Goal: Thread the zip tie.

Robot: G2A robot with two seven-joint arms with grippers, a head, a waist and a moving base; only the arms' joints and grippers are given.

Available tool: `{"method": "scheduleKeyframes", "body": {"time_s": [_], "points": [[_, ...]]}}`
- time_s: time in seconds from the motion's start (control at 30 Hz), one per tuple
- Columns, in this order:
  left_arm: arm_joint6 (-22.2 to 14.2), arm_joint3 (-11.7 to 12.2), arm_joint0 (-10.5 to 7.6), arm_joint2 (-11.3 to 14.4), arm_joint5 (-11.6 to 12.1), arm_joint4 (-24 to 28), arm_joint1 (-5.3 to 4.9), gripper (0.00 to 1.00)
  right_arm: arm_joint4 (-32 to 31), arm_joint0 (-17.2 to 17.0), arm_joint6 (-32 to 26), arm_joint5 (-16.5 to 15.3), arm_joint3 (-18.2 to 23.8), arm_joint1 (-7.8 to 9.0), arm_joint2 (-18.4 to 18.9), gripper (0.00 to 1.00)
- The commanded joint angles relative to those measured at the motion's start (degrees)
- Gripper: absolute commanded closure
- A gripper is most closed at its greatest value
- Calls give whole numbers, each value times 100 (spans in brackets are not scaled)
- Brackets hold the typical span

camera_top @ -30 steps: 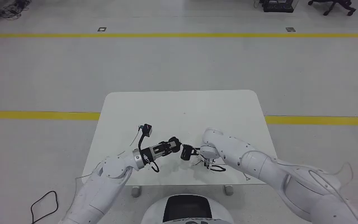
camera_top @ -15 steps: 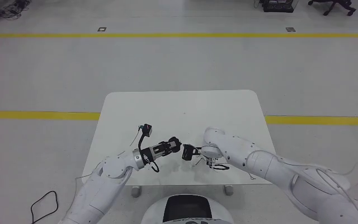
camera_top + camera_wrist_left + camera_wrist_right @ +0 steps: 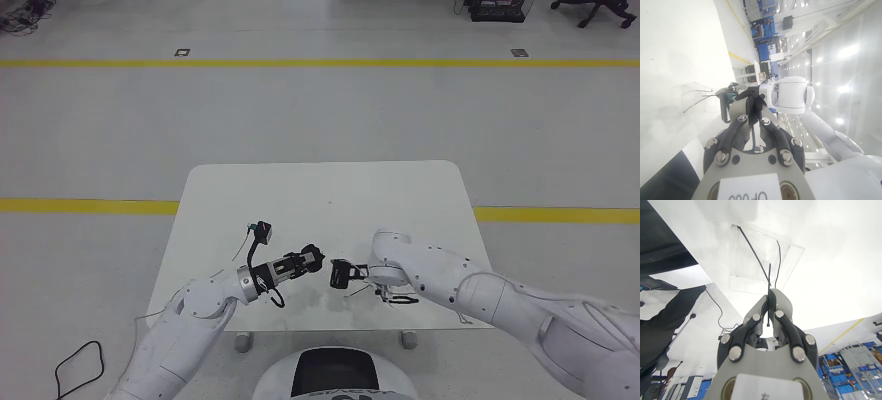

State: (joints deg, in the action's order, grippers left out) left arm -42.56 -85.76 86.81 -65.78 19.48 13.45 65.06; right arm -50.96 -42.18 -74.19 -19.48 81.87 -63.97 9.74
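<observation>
My right gripper (image 3: 769, 292) is shut on a black zip tie (image 3: 769, 275). Its pointed tail sticks out past the fingertips and its small head end (image 3: 768, 325) sits back between the fingers. My left gripper (image 3: 753, 98) is shut too, with a thin black strip (image 3: 753, 136), apparently a zip tie, running back from its fingertips toward the palm. In the top view the left gripper (image 3: 312, 258) points level toward the right gripper (image 3: 340, 274), which points down, both over the table's near half, a small gap between them.
A clear shallow tray (image 3: 795, 255) lies on the white table (image 3: 400, 200) just beyond the right gripper, with two loose black zip ties (image 3: 753, 251) in it. The tray (image 3: 696, 85) also lies beside the left gripper. The table's far half is bare.
The right arm has drifted slightly to the right, so the gap between the two grippers has widened a little. The left arm has stayed still.
</observation>
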Motion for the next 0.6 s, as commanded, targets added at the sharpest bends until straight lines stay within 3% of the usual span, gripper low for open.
{"method": "scheduleKeyframes", "body": {"time_s": [0.0,0.27,0.57], "points": [[0,0,0,0,0,0,0,100,-10,5,-19,0,112,66,0,100],[0,0,0,0,0,0,0,100,-274,-30,127,0,613,380,60,100],[0,0,0,0,0,0,0,100,-853,-361,262,36,1396,855,445,100]]}}
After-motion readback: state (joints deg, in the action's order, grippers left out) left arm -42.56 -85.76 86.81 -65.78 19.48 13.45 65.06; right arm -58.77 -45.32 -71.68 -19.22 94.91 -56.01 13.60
